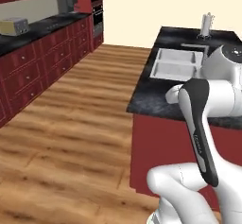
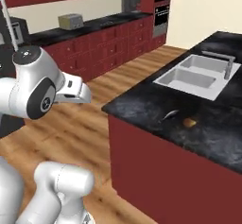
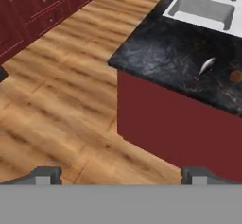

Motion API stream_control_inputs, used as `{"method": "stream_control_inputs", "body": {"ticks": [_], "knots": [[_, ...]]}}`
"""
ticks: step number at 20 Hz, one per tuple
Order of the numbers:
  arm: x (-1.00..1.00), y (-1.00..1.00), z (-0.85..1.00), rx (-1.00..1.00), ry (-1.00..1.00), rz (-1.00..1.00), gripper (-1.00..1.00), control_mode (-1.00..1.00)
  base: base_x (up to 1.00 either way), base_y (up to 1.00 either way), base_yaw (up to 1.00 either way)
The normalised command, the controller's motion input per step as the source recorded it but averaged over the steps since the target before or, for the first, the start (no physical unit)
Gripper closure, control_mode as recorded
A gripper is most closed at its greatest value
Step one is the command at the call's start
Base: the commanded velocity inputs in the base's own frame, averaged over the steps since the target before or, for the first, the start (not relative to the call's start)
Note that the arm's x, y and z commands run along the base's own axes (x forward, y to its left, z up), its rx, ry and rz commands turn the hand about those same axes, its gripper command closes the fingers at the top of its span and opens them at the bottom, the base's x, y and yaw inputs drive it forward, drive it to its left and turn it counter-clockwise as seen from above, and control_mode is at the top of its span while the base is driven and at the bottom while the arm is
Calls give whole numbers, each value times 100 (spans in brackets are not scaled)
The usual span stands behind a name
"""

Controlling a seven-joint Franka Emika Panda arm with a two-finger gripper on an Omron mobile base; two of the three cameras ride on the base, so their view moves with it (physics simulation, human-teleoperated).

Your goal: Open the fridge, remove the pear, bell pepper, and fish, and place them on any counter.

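Note:
The fish (image 3: 206,67), slim and silvery, lies on the black marbled counter (image 3: 156,53) near its front edge, short of the sink. Right beside it rests a small brownish round fruit (image 3: 235,76), which looks like the pear. Both also show in the right base view, fish (image 2: 170,114) and pear (image 2: 189,122). My gripper (image 3: 122,176) is open and empty, hanging over the wooden floor well off the counter's corner. A dark panel with a silver bar (image 2: 8,24) at the far left may be the fridge. The bell pepper is out of view.
A double steel sink (image 2: 194,79) with a faucet (image 2: 229,67) is set in the counter (image 2: 142,105) behind the fish. Red cabinets (image 1: 42,62) with a toaster (image 1: 14,26) line the far wall. Wooden floor (image 1: 80,124) lies between them and the island.

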Motion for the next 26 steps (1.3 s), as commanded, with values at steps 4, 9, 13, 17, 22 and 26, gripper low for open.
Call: {"method": "stream_control_inputs", "body": {"ticks": [4,9,13,17,22,26], "knots": [[0,0,0,0,0,0,-100,100,-4,0,100],[0,0,0,0,0,0,-100,100,-1,0,100],[0,0,0,0,0,0,-100,100,0,0,100],[0,0,0,0,0,0,-100,100,35,-14,90],[0,0,0,0,0,0,-100,100,6,-62,27],[0,0,0,0,0,0,-100,100,3,-52,2]]}}
